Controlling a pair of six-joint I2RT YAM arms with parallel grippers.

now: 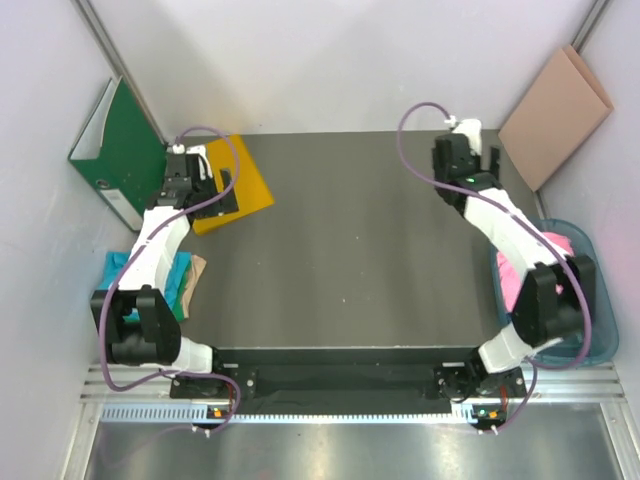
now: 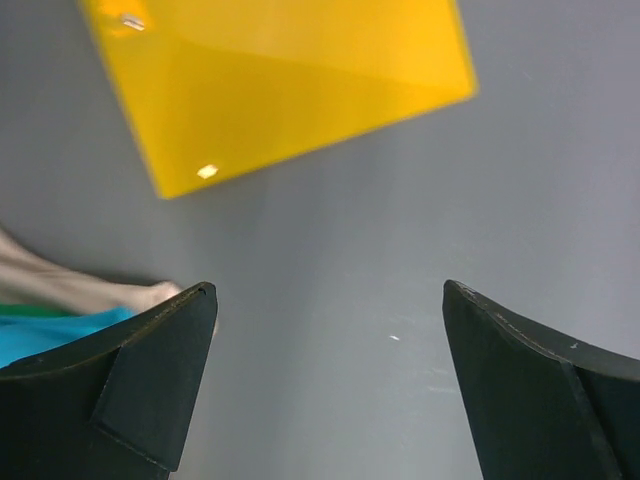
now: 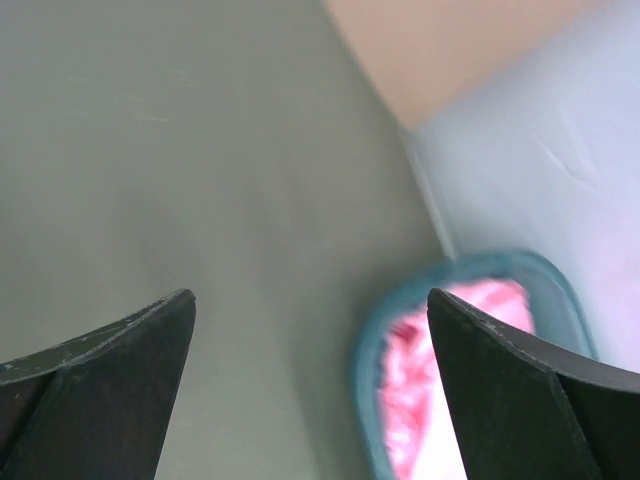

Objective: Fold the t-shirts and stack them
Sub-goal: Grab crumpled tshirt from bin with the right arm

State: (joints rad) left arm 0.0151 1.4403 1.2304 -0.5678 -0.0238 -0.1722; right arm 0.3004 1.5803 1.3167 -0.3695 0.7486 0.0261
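Dark grey tabletop (image 1: 350, 250) stretches between my two arms. My left gripper (image 2: 330, 320) hangs open above it, near the stiff yellow square sheet (image 2: 280, 80). This wrist camera catches a sliver of soft teal t-shirt (image 2: 50, 335), cut off at the frame edge; from above my arm covers most of it. My right gripper (image 3: 310, 320) is spread wide too, holding nothing. The bright pink t-shirt (image 3: 420, 380) lies crumpled and blurred in a teal plastic tub (image 3: 362, 345) at the table's right edge.
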